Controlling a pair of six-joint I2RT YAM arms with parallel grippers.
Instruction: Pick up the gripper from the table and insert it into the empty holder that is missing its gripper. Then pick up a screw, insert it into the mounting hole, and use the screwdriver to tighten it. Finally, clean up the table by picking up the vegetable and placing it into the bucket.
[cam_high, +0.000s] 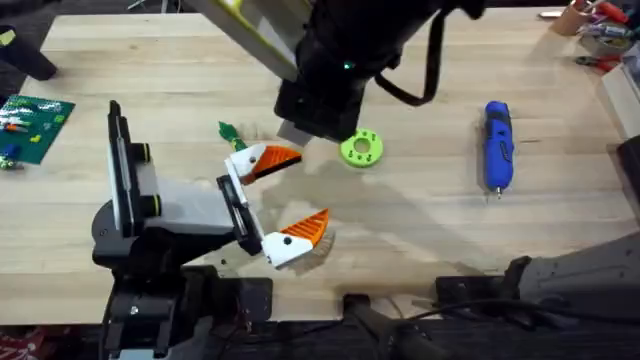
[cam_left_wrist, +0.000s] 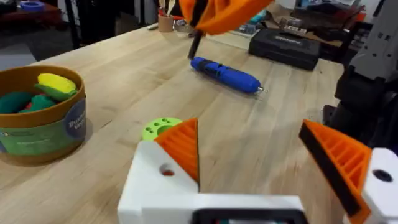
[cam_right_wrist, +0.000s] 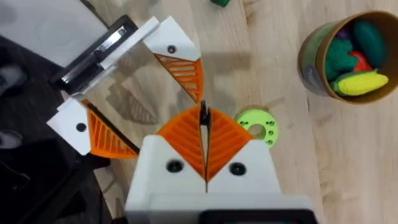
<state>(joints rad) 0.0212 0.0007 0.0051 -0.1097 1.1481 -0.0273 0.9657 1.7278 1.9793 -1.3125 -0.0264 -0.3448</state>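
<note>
Lying flat on bare wood, bright blue screwdriver (cam_high: 497, 144) shows thin metal tip.

- The left gripper (cam_high: 280, 200) sits low over the table's (cam_high: 420, 230) middle, its fingers spread wide apart.
- The disc with holes (cam_high: 361, 149) lies just beyond it, to the right.
- The right gripper (cam_right_wrist: 204, 140) hangs above that disc, its pads pressed together.
- The screwdriver (cam_high: 497, 144) lies well to the right.
- The bucket (cam_left_wrist: 41, 115) stands near the disc, vegetables inside.
</note>
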